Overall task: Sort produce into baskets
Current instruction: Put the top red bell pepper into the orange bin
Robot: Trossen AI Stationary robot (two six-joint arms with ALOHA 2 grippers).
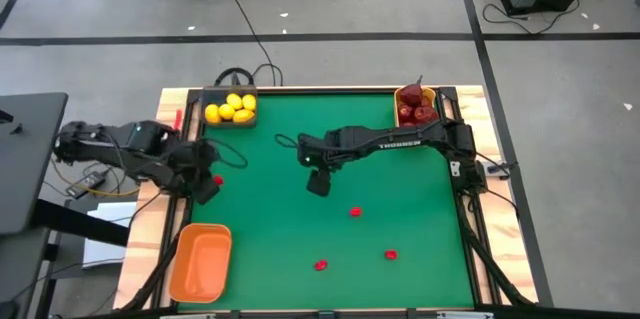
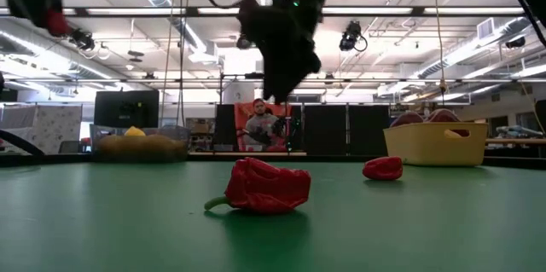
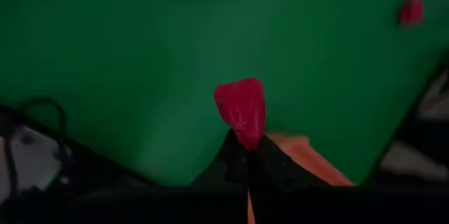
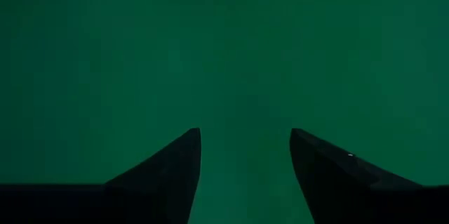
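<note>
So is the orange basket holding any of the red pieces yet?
No, in the high view the orange basket shows only bare plastic, while three red pieces lie on the green mat.

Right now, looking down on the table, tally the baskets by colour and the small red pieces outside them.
Grey basket: 1
Yellow basket: 1
Orange basket: 1
Small red pieces: 4, 3 loose and 1 in the left gripper
Total: 7
</note>
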